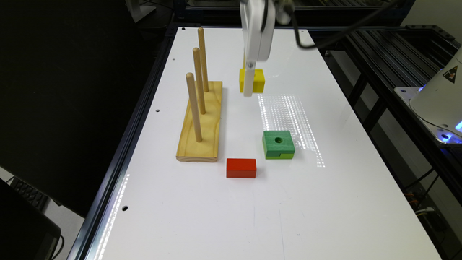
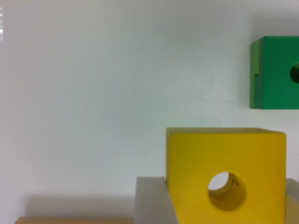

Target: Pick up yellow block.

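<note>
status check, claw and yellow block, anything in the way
Claw closed around yellow block, fingers flanking it. Block off table. Green block, peg stand apart.

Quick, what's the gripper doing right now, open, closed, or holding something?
Gripper: fingers either side of the small bright yellow wooden block with a round hole, pads against it; looks closed on it, block clear of the white table.

White table (image 1: 223, 224) with wooden 3-peg base (image 1: 200, 126), red block (image 1: 241, 168), green block (image 1: 278, 144).
</note>
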